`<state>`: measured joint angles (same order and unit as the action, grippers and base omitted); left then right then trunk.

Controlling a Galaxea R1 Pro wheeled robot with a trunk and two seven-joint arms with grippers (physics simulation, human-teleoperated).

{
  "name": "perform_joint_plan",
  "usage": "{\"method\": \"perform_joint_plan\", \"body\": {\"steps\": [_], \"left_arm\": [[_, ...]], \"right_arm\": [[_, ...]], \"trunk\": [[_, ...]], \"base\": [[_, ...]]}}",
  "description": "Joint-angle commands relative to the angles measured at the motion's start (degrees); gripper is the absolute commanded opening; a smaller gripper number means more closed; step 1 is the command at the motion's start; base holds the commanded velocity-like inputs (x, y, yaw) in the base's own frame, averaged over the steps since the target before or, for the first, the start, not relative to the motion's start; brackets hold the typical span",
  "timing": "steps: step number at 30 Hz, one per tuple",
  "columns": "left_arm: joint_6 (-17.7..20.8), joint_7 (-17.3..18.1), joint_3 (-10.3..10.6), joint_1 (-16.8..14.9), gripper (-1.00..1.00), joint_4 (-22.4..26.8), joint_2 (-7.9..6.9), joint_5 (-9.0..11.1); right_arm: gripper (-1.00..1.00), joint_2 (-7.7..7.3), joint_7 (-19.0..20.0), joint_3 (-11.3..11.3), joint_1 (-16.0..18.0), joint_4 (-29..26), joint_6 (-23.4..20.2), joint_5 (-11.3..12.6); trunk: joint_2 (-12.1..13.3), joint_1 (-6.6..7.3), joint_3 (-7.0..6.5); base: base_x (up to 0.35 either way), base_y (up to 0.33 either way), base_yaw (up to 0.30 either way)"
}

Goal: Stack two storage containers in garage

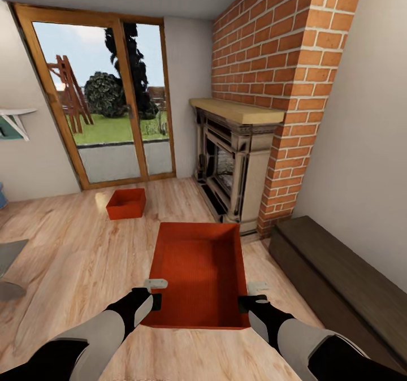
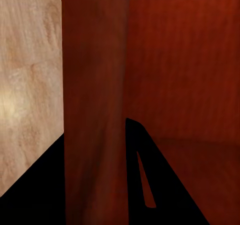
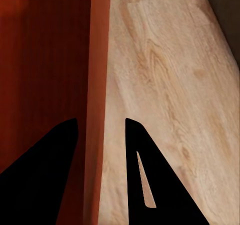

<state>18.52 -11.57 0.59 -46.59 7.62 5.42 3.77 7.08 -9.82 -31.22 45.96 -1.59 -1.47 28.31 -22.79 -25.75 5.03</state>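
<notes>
I am in the living room, on its light wood-plank floor (image 1: 73, 256). One red-orange storage container (image 1: 198, 268) is held open side up between my arms, just in front of me. My left gripper (image 1: 154, 293) is shut on its left wall, and the wall (image 2: 95, 85) fills the gap between the fingers of that gripper (image 2: 95, 130). My right gripper (image 1: 255, 296) is shut on the right wall, with the rim (image 3: 100, 60) running between the fingers of that gripper (image 3: 101, 120). The other storage container (image 1: 126, 203) sits on the floor farther off, near the glass door.
A brick fireplace (image 1: 237, 160) with a wood mantel stands ahead on the right. A low dark bench (image 1: 339, 273) runs along the right wall. A wood-framed glass door (image 1: 107, 98) faces a garden. A grey coffee table's corner shows at the left.
</notes>
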Motion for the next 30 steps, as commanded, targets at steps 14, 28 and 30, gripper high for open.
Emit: {"method": "perform_joint_plan", "body": {"steps": [14,28,30], "left_arm": [[0.02,-0.65,-0.53,-0.06,-1.0,0.29,-0.03,-1.57],[0.02,-0.65,-0.5,-0.03,-1.0,0.29,-0.15,-1.57],[0.02,-0.65,-0.5,-0.06,-1.0,0.29,-0.15,-1.57]], "right_arm": [[-1.0,0.22,-0.29,-1.21,0.01,0.01,-0.29,1.0],[-1.0,0.23,-0.29,-1.21,0.01,0.01,-0.29,0.96],[-1.0,0.22,-0.29,-1.21,0.01,0.01,-0.29,0.96]], "trunk": [[-0.13,-0.03,0.12],[-0.13,-0.03,0.12],[-0.13,-0.03,0.12]], "base": [[0.0,0.0,0.284],[0.0,0.0,0.284],[0.0,0.0,0.284]]}}
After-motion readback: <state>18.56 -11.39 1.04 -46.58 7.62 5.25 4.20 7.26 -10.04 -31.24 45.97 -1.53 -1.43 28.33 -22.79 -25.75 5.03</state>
